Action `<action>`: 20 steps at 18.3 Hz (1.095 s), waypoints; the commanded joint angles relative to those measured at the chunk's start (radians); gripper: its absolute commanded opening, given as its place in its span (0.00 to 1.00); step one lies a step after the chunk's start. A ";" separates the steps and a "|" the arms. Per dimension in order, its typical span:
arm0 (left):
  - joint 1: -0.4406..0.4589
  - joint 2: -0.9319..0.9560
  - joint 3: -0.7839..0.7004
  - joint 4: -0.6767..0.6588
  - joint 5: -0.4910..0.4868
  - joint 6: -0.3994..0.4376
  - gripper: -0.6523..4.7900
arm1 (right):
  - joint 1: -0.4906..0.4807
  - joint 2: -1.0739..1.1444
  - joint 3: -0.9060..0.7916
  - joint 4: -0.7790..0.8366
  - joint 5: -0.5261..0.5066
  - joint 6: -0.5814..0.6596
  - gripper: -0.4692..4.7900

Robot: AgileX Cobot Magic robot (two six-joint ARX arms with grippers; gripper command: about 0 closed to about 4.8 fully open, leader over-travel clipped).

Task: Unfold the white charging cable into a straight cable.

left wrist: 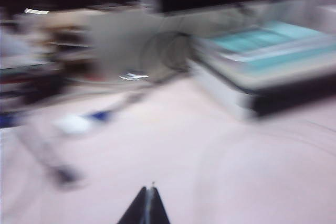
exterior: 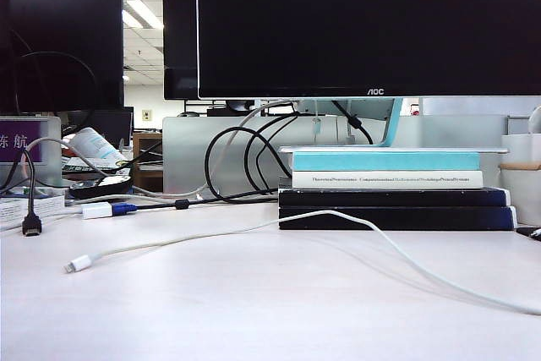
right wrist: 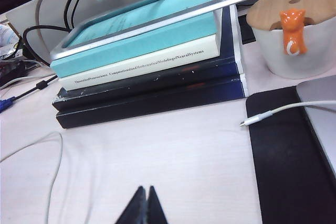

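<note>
L gripper (left wrist: pixel 148 205): jaws pressed together, holding nothing, hovering above bare desk; its view is heavily motion-blurred. R gripper (right wrist: pixel 145 206): also pinched closed, empty, above the pale desk (right wrist: pixel 173 156) near the book stack (right wrist: pixel 157 72). Neither arm shows in the exterior view.

White charging cable (exterior: pixel 254 227) runs across the desk in front of the books: one connector end lies at the exterior view's left, the cord rises in a shallow hump toward the books' lower corner, then slopes off toward the right edge. Long axis is roughly side to side, mostly spread out but bowed, not straight. In the R wrist view a loop of the cord (right wrist: pixel 52 150) lies just off to one side of the R gripper, and the other connector end rests on a black mat (right wrist: pixel 283 171) beside a white cup w/ wooden lid (right wrist: pixel 294 40).

Judgement: R arm is nearer the mat-side end, L arm nearer the opposite end; pulling them apart along that axis should flatten the hump. Whether the cable appears in the L view can't be told through the blur.
</note>
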 commanded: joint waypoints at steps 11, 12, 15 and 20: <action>0.344 -0.003 -0.051 0.078 0.074 0.000 0.11 | 0.179 -0.005 -0.006 -0.015 0.232 0.004 0.09; 0.357 -0.003 -0.065 0.079 0.074 0.000 0.11 | 0.182 -0.005 -0.006 -0.021 0.232 0.004 0.09; 0.370 -0.003 -0.085 0.096 0.074 0.000 0.11 | 0.182 -0.005 -0.005 -0.037 0.233 0.004 0.09; 0.370 -0.003 -0.085 0.099 0.074 0.000 0.11 | 0.178 -0.005 -0.006 0.010 0.224 0.004 0.09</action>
